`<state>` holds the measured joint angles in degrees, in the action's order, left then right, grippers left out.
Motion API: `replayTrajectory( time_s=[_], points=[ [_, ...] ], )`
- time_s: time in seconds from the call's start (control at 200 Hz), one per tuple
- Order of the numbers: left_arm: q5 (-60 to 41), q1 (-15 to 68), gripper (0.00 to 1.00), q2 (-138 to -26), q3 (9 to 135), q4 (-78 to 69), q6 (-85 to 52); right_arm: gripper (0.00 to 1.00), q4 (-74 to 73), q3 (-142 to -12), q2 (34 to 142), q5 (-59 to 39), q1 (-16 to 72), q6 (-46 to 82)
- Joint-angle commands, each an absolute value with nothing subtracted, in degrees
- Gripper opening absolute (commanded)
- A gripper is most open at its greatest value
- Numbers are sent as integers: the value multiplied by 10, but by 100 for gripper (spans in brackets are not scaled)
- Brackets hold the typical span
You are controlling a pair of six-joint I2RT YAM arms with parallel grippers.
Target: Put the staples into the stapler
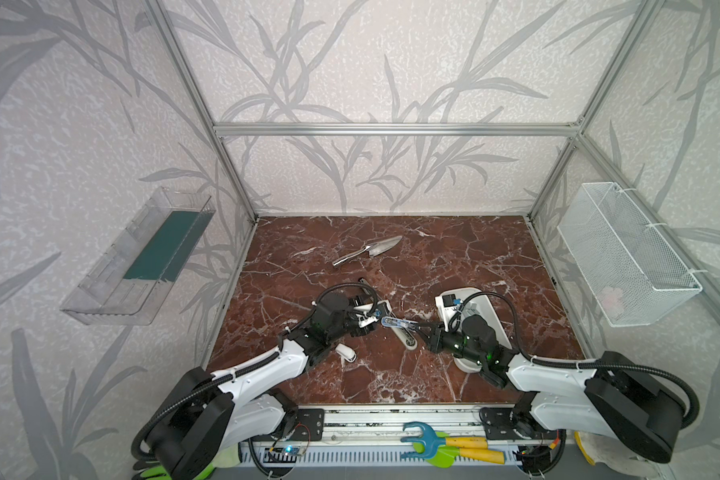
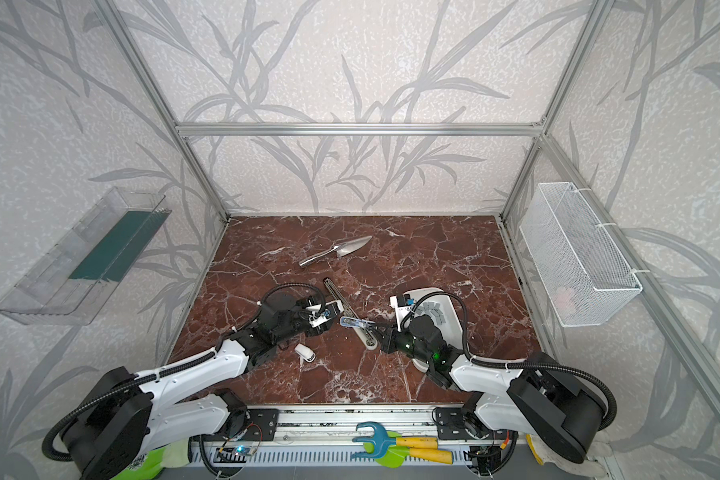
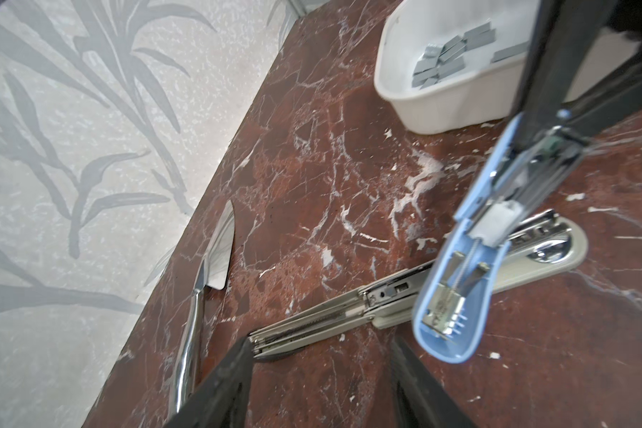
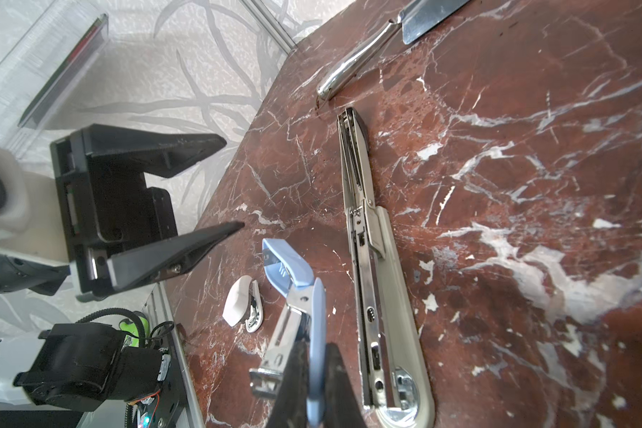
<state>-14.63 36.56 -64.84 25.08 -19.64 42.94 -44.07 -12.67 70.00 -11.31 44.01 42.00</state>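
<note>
Right wrist view: right claw (image 4: 315, 365) pinches the blue stapler (image 4: 289, 269).

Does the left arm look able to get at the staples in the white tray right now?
Probably not easily. The staples lie in the white tray, and the right claw, shut on the blue stapler, hangs between it and the open left claw. The right arm also overhangs the tray.
</note>
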Motion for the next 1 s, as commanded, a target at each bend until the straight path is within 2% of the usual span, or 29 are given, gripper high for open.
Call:
replayTrajectory(
  time_s=[0.0,0.135,0.355,0.845,0.995],
  points=[
    [-273,376,64,-614,259,-156,483,0,-431,-125,680,-98,439,419],
    [-331,412,68,-601,261,-115,546,0,-431,-124,668,-97,439,422],
    [-277,455,68,-662,298,-86,572,0,-445,-120,654,-105,450,414],
    [-209,483,76,-762,313,-214,552,0,-452,-126,655,-110,473,405],
    [-213,485,70,-781,324,-210,555,0,-468,-127,666,-120,477,407]
  ],
)
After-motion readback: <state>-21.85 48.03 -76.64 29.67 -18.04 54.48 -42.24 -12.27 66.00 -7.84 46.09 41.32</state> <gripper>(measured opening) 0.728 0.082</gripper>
